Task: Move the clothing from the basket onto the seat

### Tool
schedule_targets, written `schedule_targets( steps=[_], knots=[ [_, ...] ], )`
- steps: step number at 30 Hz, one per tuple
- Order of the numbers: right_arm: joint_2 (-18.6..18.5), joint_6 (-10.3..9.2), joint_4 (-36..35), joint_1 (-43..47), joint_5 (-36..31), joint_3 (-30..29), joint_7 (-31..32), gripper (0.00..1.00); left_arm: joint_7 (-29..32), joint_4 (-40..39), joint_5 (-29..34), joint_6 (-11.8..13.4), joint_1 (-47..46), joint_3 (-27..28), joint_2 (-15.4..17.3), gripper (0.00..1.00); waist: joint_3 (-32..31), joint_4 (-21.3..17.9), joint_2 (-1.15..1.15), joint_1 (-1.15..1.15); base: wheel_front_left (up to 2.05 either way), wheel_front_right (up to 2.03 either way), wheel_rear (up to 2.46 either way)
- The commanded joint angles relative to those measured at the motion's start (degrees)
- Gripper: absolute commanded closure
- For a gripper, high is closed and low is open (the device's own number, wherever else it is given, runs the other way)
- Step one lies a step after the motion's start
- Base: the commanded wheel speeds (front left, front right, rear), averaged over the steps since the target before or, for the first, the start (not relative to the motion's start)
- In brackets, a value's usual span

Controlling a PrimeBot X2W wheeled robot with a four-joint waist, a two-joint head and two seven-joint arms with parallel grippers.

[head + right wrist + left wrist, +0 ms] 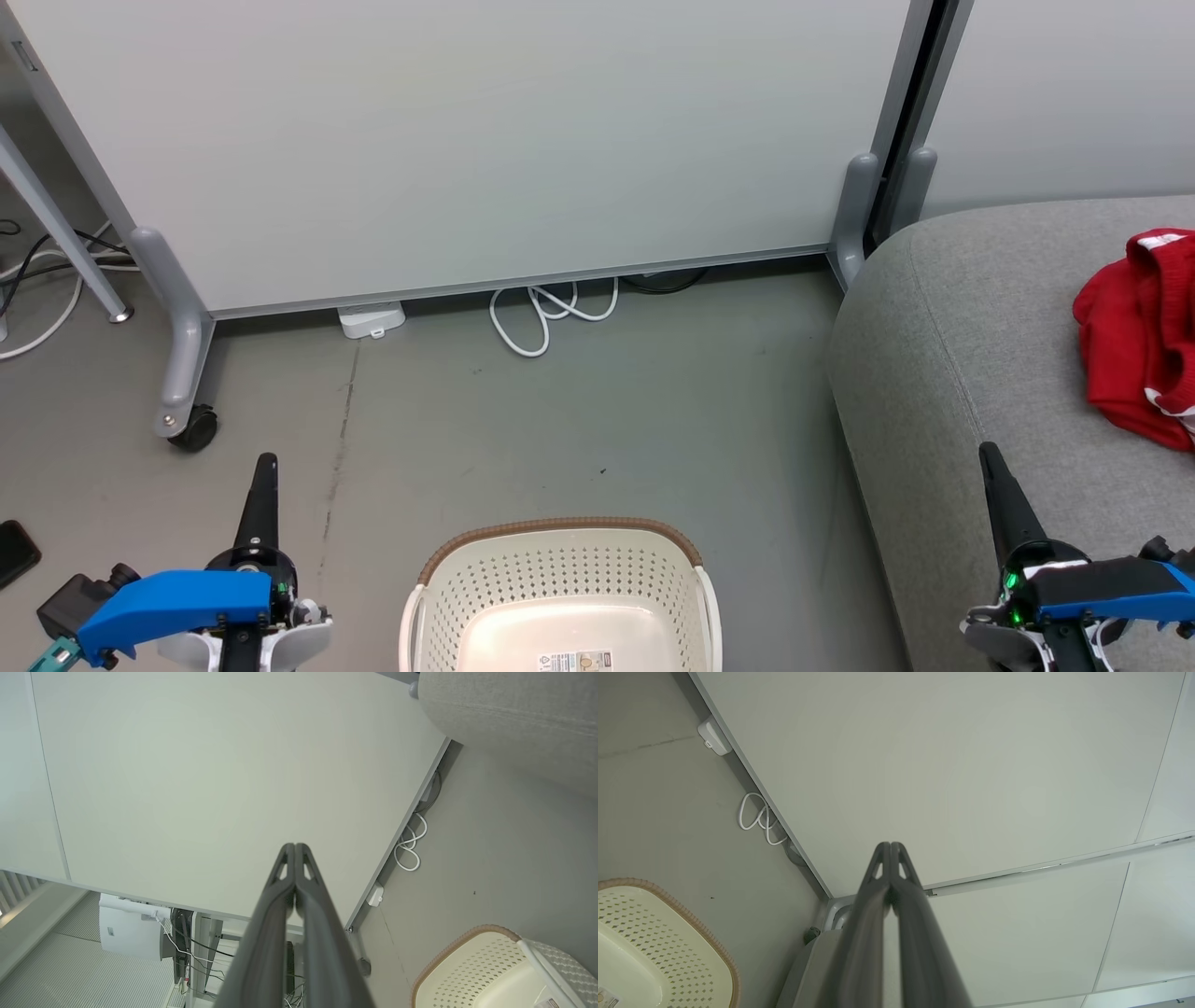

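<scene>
The cream basket [560, 583] with a brown rim stands on the floor at the bottom centre; the part of its inside that shows holds no clothing, just a label on the bottom. Its rim also shows as the basket [668, 947] and the basket [472, 970] in the wrist views. A red garment [1134, 341] with white trim lies bunched on the grey seat [971, 373] at the right edge. My left gripper [265, 467] is shut, left of the basket, holding nothing. My right gripper [990, 457] is shut above the seat's front part. Both show fingertips pressed together: left gripper [891, 847], right gripper [295, 848].
A white partition panel [467, 140] on wheeled grey feet [182, 373] stands behind the basket, with a white cable [546, 317] coiled at its base. More cables lie at far left. A black object [14, 551] rests on the floor by my left arm.
</scene>
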Motion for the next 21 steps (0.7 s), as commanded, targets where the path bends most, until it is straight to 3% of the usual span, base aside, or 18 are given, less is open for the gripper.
schedule_targets(
  steps=[1, 21],
  knots=[
    [-0.1, 0.03, -0.5, -1.2, 1.5, -0.2, 0.4, 1.00, 0.4, -0.5, -1.5, -0.3, -1.2, 0.4, 0.1, 1.00, 0.0, 0.0, 0.00, 0.00, 0.00, 0.00, 0.00],
    [-0.1, 0.04, -0.5, -1.7, 10.7, -0.8, 2.8, 1.00, 2.7, -0.7, -10.3, -0.5, -1.9, 1.4, 0.1, 1.00, 0.3, -0.5, 0.00, 0.00, 0.00, 0.00, 0.00]
  ],
)
